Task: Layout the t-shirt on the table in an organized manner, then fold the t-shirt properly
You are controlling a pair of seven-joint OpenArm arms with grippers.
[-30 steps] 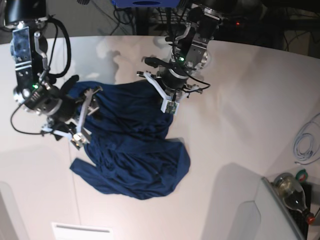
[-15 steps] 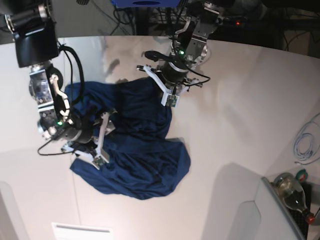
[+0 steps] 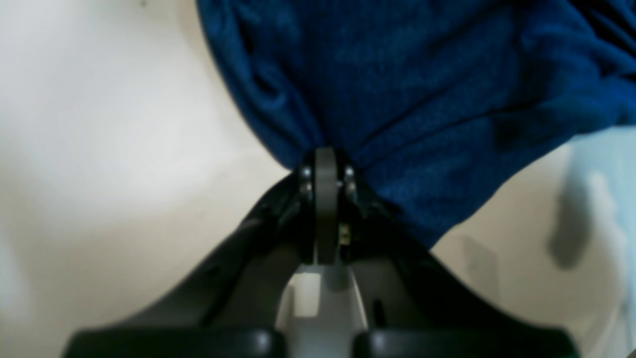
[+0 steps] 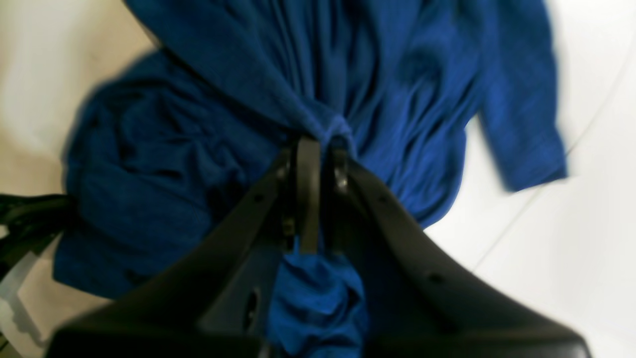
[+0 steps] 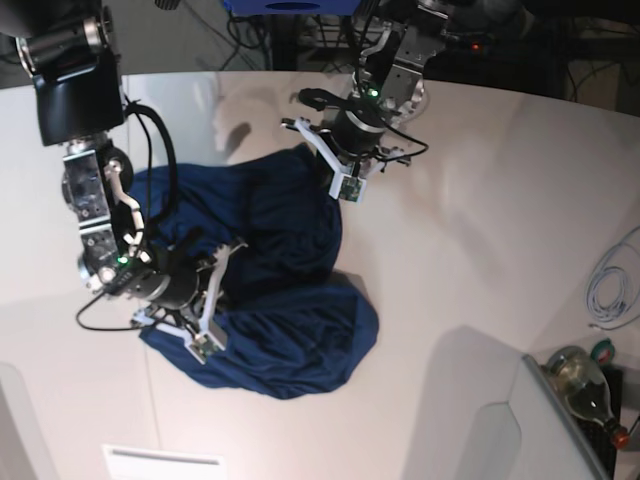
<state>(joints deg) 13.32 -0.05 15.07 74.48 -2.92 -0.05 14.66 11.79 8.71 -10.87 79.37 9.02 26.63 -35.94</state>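
Note:
The dark navy t-shirt [image 5: 290,330] lies crumpled on the white table [image 5: 480,230], bunched in folds. At the shirt's far right edge my left gripper [image 5: 322,152] is shut on the cloth. The left wrist view shows the t-shirt [image 3: 422,89] gathered into my left gripper [image 3: 325,159] and lifted off the table [image 3: 99,124]. My right gripper [image 5: 212,262] is over the shirt's left middle. In the right wrist view my right gripper [image 4: 318,144] is shut on a ridge of the t-shirt [image 4: 407,74], with more cloth bunched under the jaws. A sleeve [image 4: 521,109] hangs out to the right.
A coiled white cable [image 5: 610,285] lies at the table's right edge. A glass bottle [image 5: 580,385] sits beside a white panel [image 5: 520,430] at the front right. A thin seam [image 4: 516,219] runs across the tabletop. Dark cables and equipment crowd the back edge.
My right arm swung down over the shirt's left middle, and its gripper went from open to shut on a fold. My left gripper drew the shirt's edge slightly toward the back.

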